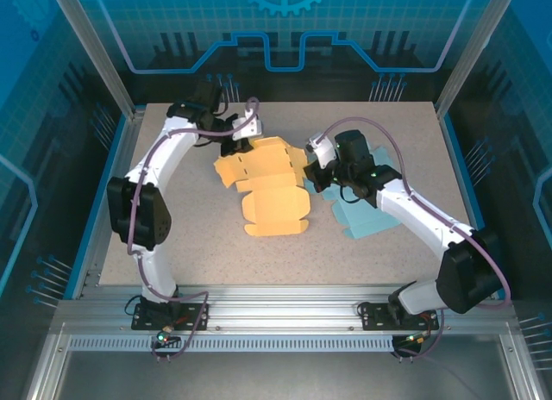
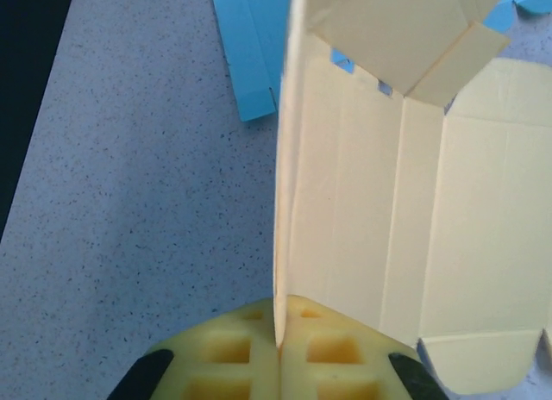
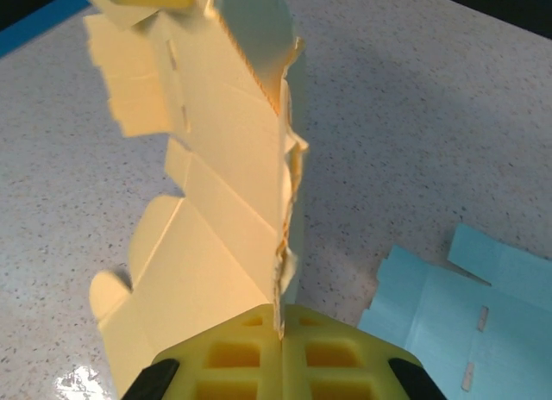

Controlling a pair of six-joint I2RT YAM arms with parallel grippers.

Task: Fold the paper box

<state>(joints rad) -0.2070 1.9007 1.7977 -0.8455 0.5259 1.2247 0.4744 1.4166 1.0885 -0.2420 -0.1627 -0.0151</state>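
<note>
Both grippers are pinching the yellow paper box point(image 1: 269, 193), which is held up part-unfolded above the table point(image 1: 181, 245) between them. The left gripper point(image 2: 278, 335) is clamping one raised side panel edge-on, jaws together on the card. The right gripper point(image 3: 282, 322) is clamping the opposite wall the same way. The step in hand is probably standing the two side walls up. Next, each wall is likely needing a push inward along its crease, with the end flaps tucking in. A blue sheet point(image 3: 457, 322) is lying just beside the right gripper, partly cut off. The box's far flaps are running out of the wrist views.
</note>
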